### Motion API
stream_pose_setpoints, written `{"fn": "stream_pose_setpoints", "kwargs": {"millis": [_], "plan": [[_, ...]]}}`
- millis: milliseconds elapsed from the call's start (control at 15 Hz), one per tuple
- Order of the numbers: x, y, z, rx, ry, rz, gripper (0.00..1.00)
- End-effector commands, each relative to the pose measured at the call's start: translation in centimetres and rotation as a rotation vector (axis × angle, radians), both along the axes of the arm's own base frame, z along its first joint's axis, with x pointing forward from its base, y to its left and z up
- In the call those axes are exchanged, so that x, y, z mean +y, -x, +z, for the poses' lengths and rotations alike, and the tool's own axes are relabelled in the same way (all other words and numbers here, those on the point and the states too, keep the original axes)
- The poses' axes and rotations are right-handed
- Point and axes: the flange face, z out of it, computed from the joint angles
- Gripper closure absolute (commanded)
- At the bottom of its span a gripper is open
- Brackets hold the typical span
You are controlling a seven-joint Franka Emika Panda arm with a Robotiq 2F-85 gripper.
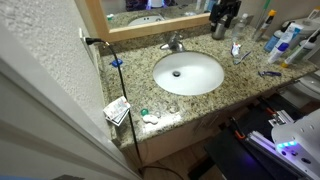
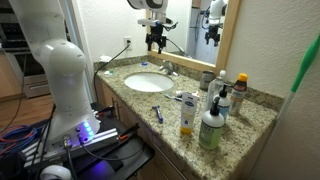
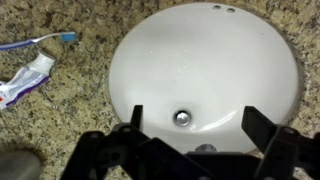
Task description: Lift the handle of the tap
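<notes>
The tap (image 1: 172, 45) is a small silvery faucet at the back rim of the white oval basin (image 1: 205, 82). Its short handle (image 1: 177, 39) lies low on top. In both exterior views my gripper (image 2: 155, 46) hangs in the air above the basin (image 2: 140, 88) and the tap (image 2: 168, 69), apart from them, and in an exterior view it is a dark shape (image 1: 222, 28) by the mirror. In the wrist view the gripper (image 3: 196, 122) is open and empty over the basin (image 3: 160, 60). A silvery bit (image 3: 206, 150) shows between the fingers, and I cannot tell if it is the tap.
A mirror (image 1: 150, 12) backs the granite counter (image 1: 125, 80). Bottles (image 2: 210, 125) and toiletries (image 1: 285, 45) crowd one end. A toothbrush (image 3: 45, 41) and a toothpaste tube (image 3: 25, 80) lie beside the basin. A wall outlet with a cord (image 1: 92, 41) is at the other end.
</notes>
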Motion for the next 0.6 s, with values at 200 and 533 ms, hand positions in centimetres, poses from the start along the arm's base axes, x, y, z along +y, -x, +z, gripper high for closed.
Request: {"fn": "stream_pose_setpoints", "kwargs": {"millis": [200, 533], "plan": [[3.9, -7.5, 2.7, -0.188, -0.018, -0.040, 0.00], [3.9, -7.0, 2.9, -0.189, -0.022, -0.032, 0.00]]}}
